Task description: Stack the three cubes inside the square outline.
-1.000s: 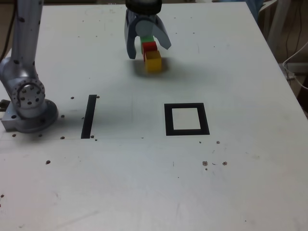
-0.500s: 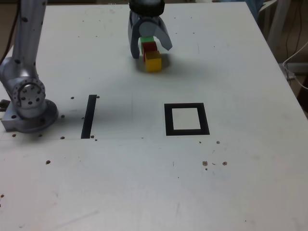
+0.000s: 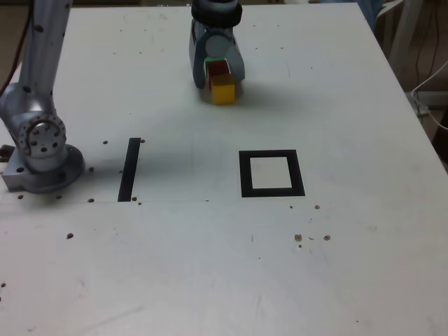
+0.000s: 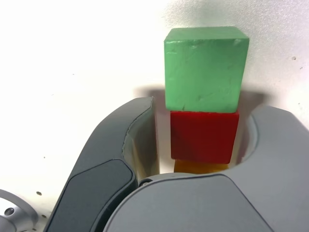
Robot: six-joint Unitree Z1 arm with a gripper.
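Cubes, three small hard blocks in a touching row well beyond the black square outline point(image 3: 271, 173): the grey gripper point(image 3: 218, 68), jaws flanking but not yet pinching, brackets the red cube point(image 4: 203, 136) between green point(image 4: 204, 67) and yellow point(image 3: 223, 91); light, rigid, likely best pinched on opposite flat faces.

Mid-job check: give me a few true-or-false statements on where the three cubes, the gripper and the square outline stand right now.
1. The small red cube sits between the grey gripper jaws. True.
2. The small green cube lies inside the black square outline. False: it is up by the gripper, well away from the outline.
3. The small yellow cube is the nearest of the three to the outline. True.
4. The outline's white centre holds one cube. False: no cube is in it.
5. The straight black strip is at the exterior view's right of the outline. False: it is at its left.
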